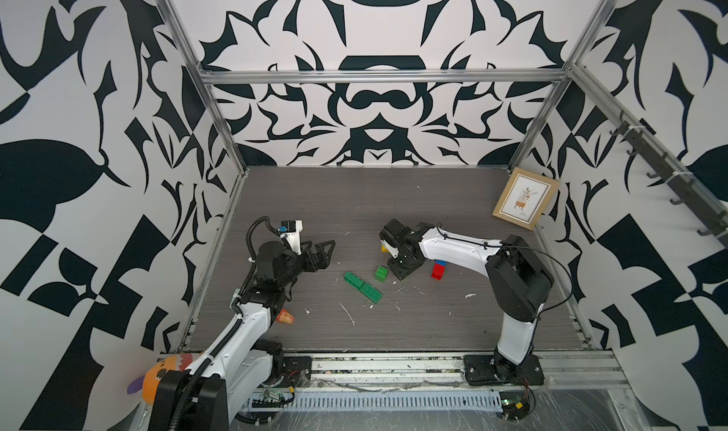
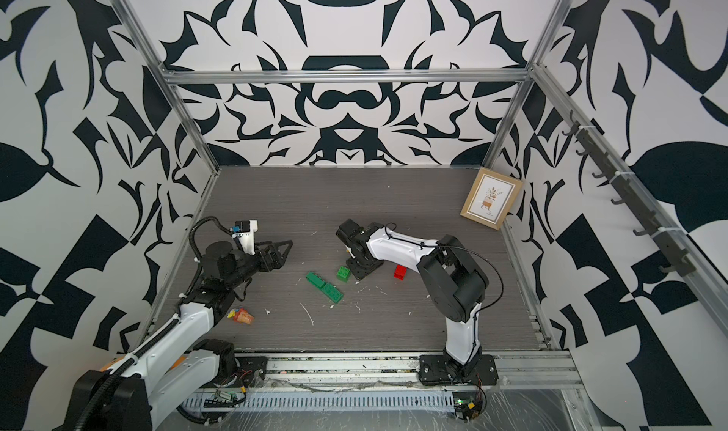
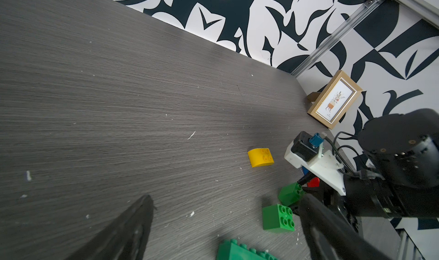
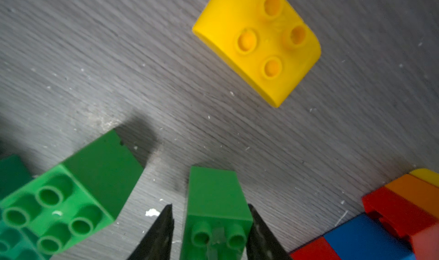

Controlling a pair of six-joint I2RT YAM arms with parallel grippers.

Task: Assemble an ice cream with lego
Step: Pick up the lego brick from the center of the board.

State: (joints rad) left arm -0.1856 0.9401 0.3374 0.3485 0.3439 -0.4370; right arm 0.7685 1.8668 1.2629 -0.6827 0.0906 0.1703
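Right tool low over the desk, jaws part-way apart astride a small green brick: one finger seemingly against a side wall, a sliver of gap at the other, so not yet clamped. Sits on the desk between the tips, its two studs toward the tool. Looks light, hard and rigid: no give under a squeeze, nothing to crush. Smooth, glossy walls, though, so likely to slip or twist out if pinched near a corner or up by the studs. Best taken on the two opposite plain walls, centred and below the studs, fingers flat to the faces. Just beside the tool on one flank, a square green brick; on the other flank, near but apart, a red, blue and orange stack; ahead of the tips, well clear, a yellow dome. Left tool spread wide, holding nothing, well apart from the small green brick.
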